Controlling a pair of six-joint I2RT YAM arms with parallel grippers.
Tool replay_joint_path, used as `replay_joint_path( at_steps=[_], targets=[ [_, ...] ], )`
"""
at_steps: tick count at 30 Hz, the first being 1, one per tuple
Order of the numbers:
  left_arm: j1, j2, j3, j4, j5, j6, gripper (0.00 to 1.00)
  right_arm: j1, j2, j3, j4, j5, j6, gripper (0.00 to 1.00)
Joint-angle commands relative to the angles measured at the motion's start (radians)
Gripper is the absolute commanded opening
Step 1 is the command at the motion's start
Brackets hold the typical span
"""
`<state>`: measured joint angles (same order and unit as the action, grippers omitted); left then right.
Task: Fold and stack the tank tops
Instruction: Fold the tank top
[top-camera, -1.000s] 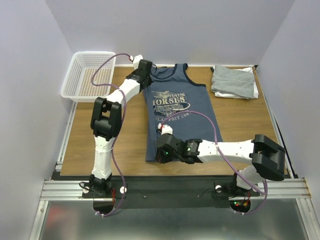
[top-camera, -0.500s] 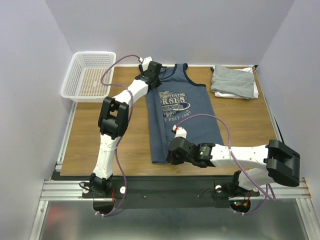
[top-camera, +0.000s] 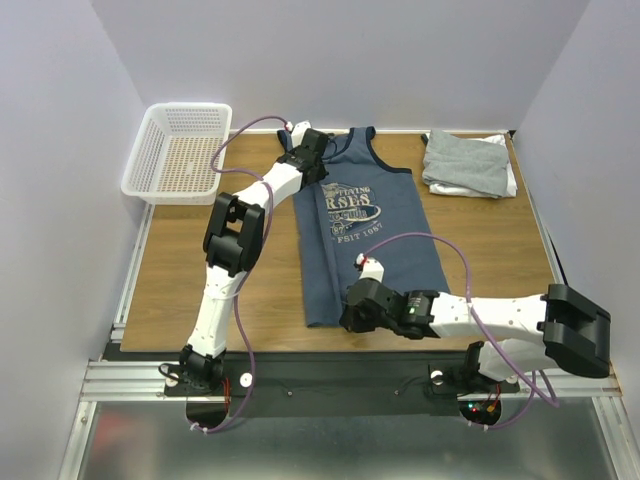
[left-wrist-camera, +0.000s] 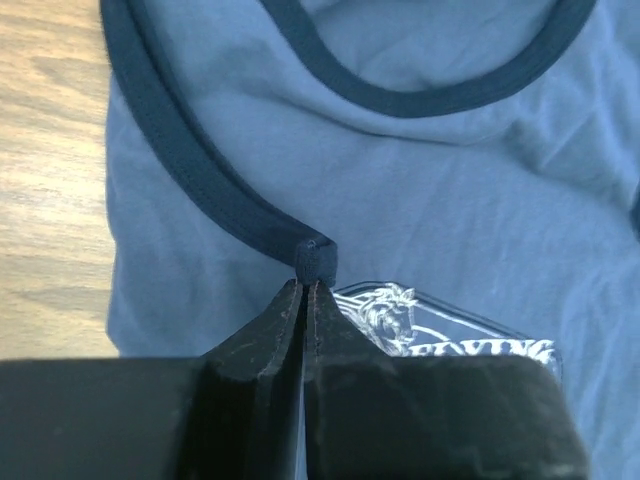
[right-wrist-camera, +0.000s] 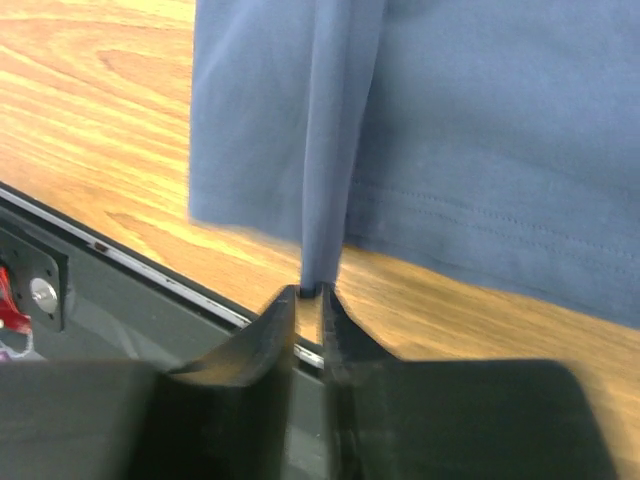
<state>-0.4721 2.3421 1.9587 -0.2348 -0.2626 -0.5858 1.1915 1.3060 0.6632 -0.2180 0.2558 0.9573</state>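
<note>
The navy blue tank top (top-camera: 385, 230) lies print up on the table, its left side lifted and folding over toward the right. My left gripper (top-camera: 322, 158) is shut on the dark trim of the tank top's left armhole (left-wrist-camera: 315, 262). My right gripper (top-camera: 350, 318) is shut on the bottom hem (right-wrist-camera: 325, 270) near the table's front edge, and the cloth hangs from it in a narrow pleat. A folded light grey tank top (top-camera: 467, 162) lies on a folded white one (top-camera: 512, 182) at the back right.
A white plastic mesh basket (top-camera: 180, 150) stands at the back left corner. The wooden table (top-camera: 190, 270) is bare to the left of the navy top. The metal rail (top-camera: 340, 375) runs along the front edge, just in front of my right gripper.
Both grippers have carried the navy top's left edge to the right, folding it over the shirt. The visible shirt has narrowed on its left side.
</note>
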Motion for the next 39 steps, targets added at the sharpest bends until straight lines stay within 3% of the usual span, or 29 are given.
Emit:
replay_joint_path(
  at_steps=[1,3,5,12,15,19,29,39],
  targets=[
    [-0.01,-0.044,0.029,0.081,0.008,0.02,0.31,0.003,-0.054,-0.016,-0.004,0.049,0.035,0.3],
    [-0.01,-0.064,0.013,0.118,0.029,0.027,0.38,0.003,-0.07,-0.017,-0.017,0.062,0.04,0.48],
    [-0.008,-0.104,-0.01,0.138,0.031,0.046,0.44,0.003,-0.097,-0.01,-0.04,0.085,0.043,0.56],
    [0.038,-0.266,-0.139,0.138,-0.027,0.032,0.47,0.006,-0.08,0.117,-0.133,0.135,-0.012,0.52],
    [0.09,-0.277,-0.188,0.108,-0.035,-0.003,0.42,0.02,0.007,0.203,-0.136,0.138,-0.058,0.5],
    [0.138,-0.241,-0.224,0.098,0.032,-0.013,0.33,0.023,0.139,0.306,-0.138,0.12,-0.112,0.5],
    [0.17,-0.089,-0.153,0.143,0.189,0.056,0.41,0.052,0.358,0.467,-0.138,0.108,-0.193,0.5],
    [0.182,-0.001,-0.064,0.098,0.181,0.078,0.4,0.111,0.47,0.498,-0.158,0.138,-0.184,0.5]
  ],
)
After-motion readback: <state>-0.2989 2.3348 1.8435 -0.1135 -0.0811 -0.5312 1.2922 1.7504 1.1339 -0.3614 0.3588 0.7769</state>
